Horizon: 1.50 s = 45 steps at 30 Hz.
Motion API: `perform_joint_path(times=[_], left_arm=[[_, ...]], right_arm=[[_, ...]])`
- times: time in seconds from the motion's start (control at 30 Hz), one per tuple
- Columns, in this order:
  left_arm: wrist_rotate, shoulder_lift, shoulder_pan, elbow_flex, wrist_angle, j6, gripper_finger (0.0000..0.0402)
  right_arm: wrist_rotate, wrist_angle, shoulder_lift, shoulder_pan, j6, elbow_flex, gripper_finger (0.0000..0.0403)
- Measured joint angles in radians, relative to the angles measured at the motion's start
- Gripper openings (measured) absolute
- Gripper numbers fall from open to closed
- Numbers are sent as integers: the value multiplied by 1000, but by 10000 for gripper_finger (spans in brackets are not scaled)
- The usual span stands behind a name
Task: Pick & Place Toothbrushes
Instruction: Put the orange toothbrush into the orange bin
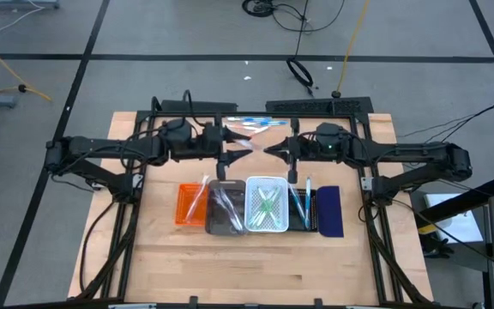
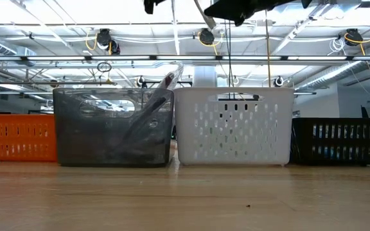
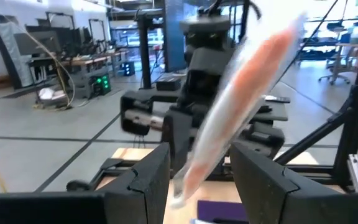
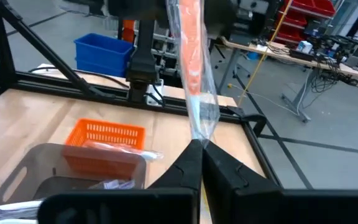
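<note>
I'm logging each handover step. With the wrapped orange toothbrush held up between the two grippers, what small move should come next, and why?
Probably the left gripper should close on the toothbrush. The right gripper is shut on the wrapped orange toothbrush, while the left gripper's fingers stand apart around it. Once the right gripper lets go, the left arm could likely carry it to the orange tray, where similar brushes seem to lie.

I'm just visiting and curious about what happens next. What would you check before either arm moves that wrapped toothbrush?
1. Right gripper shut on the end of the toothbrush wrapper: ok.
2. Left gripper closed on the toothbrush: not ok. Its fingers stand apart on either side of it.
3. Both grippers raised above the white tray and its neighbours: ok.
4. Grip firm enough not to slip off the wrapper: cannot tell.
5. Which tray it belongs in: cannot tell.
</note>
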Motion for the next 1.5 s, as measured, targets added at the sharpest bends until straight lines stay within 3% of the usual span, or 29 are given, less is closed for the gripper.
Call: perform_joint_path(times=[0.27, 0.47, 0.9, 1.03, 1.17, 1.33, 1.5], left_arm=[[3, 0, -21, 0, 10, 10, 156], [-4, 0, -32, 0, 10, 50, 33], [-36, -9, -60, 0, -91, 51, 33], [-78, -48, -78, 0, -195, 53, 33], [-110, -114, -107, 0, -417, 41, 33], [-172, -192, -165, 0, -728, -104, 33], [-206, -219, -230, 0, -904, -274, 33]], right_arm=[[-2, 11, 20, 11, 2, 1, 0], [-3, 2, 23, 14, 15, 0, 0], [-6, -32, 23, 13, 28, 0, 25], [0, -75, 23, 12, 28, 0, 53], [-1, -137, 23, 4, 32, 0, 77], [1, -151, 23, -2, 32, 0, 90], [1, -139, 23, -3, 31, 0, 87]])
